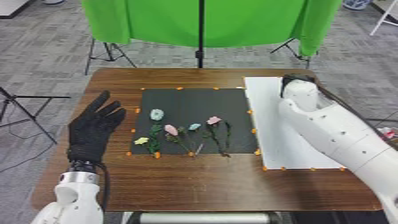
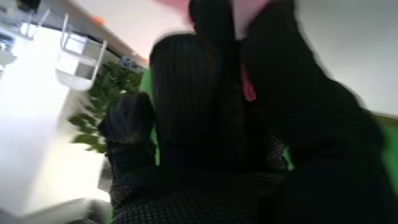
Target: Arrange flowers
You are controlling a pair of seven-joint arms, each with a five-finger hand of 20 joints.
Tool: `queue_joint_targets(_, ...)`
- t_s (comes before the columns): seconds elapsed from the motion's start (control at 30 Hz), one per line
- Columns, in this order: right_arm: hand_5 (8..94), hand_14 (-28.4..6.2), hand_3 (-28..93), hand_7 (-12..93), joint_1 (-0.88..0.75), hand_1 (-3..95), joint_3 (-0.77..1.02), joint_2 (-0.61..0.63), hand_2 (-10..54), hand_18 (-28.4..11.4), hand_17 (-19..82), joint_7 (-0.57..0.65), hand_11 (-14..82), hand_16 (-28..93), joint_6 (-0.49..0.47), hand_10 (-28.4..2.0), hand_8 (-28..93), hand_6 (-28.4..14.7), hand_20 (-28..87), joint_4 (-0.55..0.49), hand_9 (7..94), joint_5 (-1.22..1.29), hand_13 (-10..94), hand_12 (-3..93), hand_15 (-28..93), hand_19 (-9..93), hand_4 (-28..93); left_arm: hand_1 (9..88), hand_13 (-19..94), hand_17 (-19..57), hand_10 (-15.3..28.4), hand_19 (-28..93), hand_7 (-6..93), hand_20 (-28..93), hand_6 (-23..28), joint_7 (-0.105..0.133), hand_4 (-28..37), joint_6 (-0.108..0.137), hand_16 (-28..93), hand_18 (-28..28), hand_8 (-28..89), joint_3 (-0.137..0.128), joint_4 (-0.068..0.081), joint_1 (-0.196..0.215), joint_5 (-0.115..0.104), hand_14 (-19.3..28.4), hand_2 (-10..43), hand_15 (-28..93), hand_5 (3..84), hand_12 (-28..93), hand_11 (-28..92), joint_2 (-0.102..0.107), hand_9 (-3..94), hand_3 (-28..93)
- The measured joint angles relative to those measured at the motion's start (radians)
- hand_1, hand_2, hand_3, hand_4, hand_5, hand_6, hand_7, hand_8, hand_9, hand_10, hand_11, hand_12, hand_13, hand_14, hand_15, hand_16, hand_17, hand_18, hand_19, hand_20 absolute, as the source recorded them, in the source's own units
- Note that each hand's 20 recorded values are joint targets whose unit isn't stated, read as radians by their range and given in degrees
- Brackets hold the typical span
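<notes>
In the head view my left hand (image 1: pixel 93 132) is open at the table's left side, left of the dark mat (image 1: pixel 184 97). On the mat lie a pale blue flower (image 1: pixel 156 114), a pink flower (image 1: pixel 171 130), a yellow flower (image 1: pixel 140 141), a small blue flower (image 1: pixel 195 127) and another pink flower (image 1: pixel 213 120), with green stems below. My right hand (image 1: pixel 291 80) is over the far end of the white sheet (image 1: pixel 264 92), partly hidden by its wrist. In the right wrist view, blurred pink material (image 2: pixel 248 86) shows behind my right hand (image 2: pixel 204 200); its hold is unclear.
Orange markers edge the mat and sheet on the brown table (image 1: pixel 204 187). The right arm extends across the sheet. A green cloth (image 1: pixel 151 22) and a dark stand (image 1: pixel 201 54) are beyond the far edge; pink and green items (image 1: pixel 388 132) stand off to the right.
</notes>
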Motion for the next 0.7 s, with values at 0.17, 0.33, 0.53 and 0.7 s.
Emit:
queue_joint_targets(0.17,90.3,0.0,62,18,-0.031,64.5,-0.067,0.04,-9.5,-19.0,41,-0.041,17.3,22,0.242,-4.3,3,1.8,56,-0.003,93.7,-0.029,85,29.3,64,93,-28,24.9,28,-6.5,20.4,58,15.0,22,9.8,0.004,-23.5,0.0,-9,26.8,-10,-0.003,-0.005,0.013,-0.002,27.7,7.6,57,38.9,11,28,0.0,37.3,81)
queue_joint_targets(0.33,91.1,-0.4,66,17,-0.032,62.7,-0.183,0.112,-9.5,-20.2,42,-0.004,18.1,23,0.441,-4.6,4,1.1,57,-0.085,93.7,0.0,86,29.2,64,93,-28,24.9,28,-6.5,20.5,58,15.0,22,9.8,0.005,-23.4,0.0,-9,26.8,-10,-0.011,-0.013,0.039,-0.002,27.7,7.6,57,39.0,11,28,-0.003,37.3,81)
queue_joint_targets(0.53,91.5,-0.7,70,17,-0.124,60.8,-0.078,0.185,-9.5,-20.6,43,0.065,19.2,24,0.565,-5.2,4,1.0,57,-0.315,93.7,0.014,86,28.3,64,93,-28,24.9,27,-6.5,20.4,58,15.0,22,9.8,-0.003,-23.4,-0.004,-9,26.8,-10,-0.028,-0.015,0.056,0.003,27.6,7.7,57,39.0,11,28,-0.018,37.3,81)
queue_joint_targets(0.7,90.7,-1.4,70,17,-0.27,60.1,0.088,0.221,-9.5,-20.6,42,0.034,18.2,24,0.561,-5.1,5,0.9,57,-0.521,93.7,-0.07,84,28.9,65,93,-28,24.9,28,-6.4,20.4,58,15.1,22,9.8,-0.012,-23.4,-0.013,-9,26.8,-10,-0.033,-0.015,0.058,0.011,27.6,7.6,57,39.0,11,28,-0.029,37.3,81)
